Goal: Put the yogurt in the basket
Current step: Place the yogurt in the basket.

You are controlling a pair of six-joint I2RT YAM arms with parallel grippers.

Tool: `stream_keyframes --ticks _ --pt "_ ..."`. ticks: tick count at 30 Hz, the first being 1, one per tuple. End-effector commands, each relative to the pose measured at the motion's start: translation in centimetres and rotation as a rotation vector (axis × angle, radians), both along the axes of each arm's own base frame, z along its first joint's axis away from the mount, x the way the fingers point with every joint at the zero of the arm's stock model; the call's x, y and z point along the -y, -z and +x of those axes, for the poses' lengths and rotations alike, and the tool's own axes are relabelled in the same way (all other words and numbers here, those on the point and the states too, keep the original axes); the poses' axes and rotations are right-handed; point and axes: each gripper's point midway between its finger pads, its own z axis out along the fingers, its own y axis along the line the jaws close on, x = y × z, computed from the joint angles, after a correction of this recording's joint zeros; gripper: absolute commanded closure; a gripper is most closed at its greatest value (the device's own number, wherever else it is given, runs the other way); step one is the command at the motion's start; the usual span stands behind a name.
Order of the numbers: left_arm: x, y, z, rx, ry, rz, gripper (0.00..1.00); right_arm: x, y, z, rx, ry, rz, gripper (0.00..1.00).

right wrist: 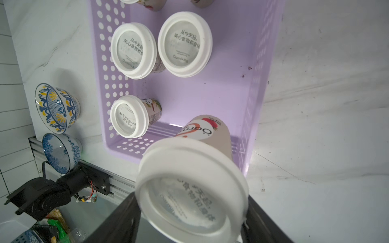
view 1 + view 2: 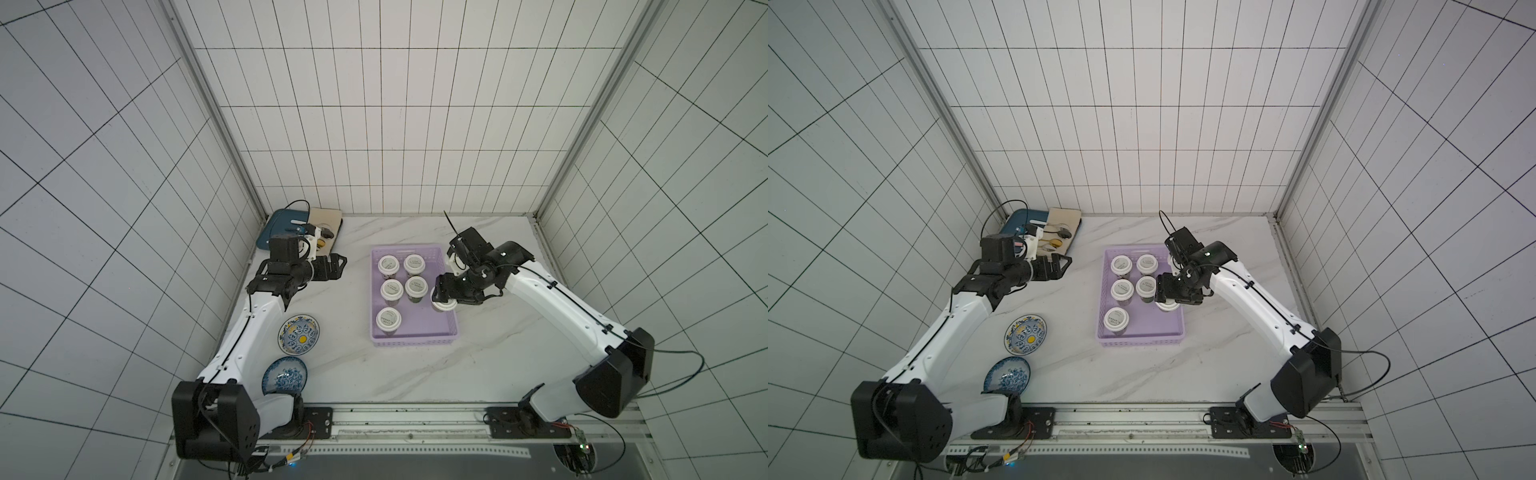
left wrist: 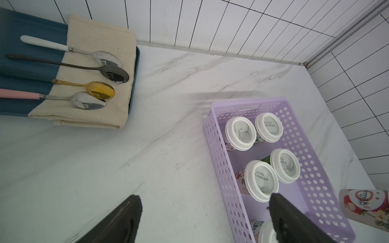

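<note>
Five yogurt cups [image 2: 391, 289] stand upright in the basket [image 2: 415, 338], which sits mid-desk [image 2: 415, 382]. In both top views they form two pairs side by side in its far half, plus a single cup [image 2: 1116, 318] at its near left. The right jaws pinch the sixth cup [image 2: 444, 307] from both sides just under its white lid. In the right wrist view that lid [image 1: 191, 189] fills the space between the two dark fingers [image 1: 124, 212]. The sixth cup [image 2: 1168, 306] is tilted at the basket's right rim, its lid over the rim. Its base leans in toward the bare near-right part of the basket floor [image 1: 210, 94], but I cannot tell whether the base touches that floor. The left wrist view shows this cup [image 3: 362, 207] past the basket's right wall [image 3: 311, 168], its red and white label showing. The left jaws are spread wide and hold nothing. Their fingers [image 3: 117, 223] stand far apart over bare desk, between the tray [image 2: 276, 228] and the basket, nearer the tray. The tray lies in the far left corner with a cream cloth [image 3: 101, 33] folded over one end. Four spoons [image 3: 92, 69] lie side by side with their bowls on the cloth. Two blue-patterned bowls [image 2: 298, 334] sit on the desk's left side beside the left arm [image 2: 257, 328], one with yellow in it and the nearer one [image 2: 284, 375] plain blue and white.
</note>
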Motion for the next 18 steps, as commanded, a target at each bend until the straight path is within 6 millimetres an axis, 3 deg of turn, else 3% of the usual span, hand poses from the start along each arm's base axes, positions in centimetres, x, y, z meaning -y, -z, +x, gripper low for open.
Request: stream_keyframes --ticks 1,18 --pt "-0.3 -0.5 0.0 0.040 -0.002 0.007 0.02 -1.7 -0.1 -0.2 0.019 -0.088 0.014 0.27" --pt "-0.3 -0.8 -0.3 0.044 0.002 -0.006 0.02 -6.0 5.1 0.1 -0.032 -0.211 -0.017 0.27"
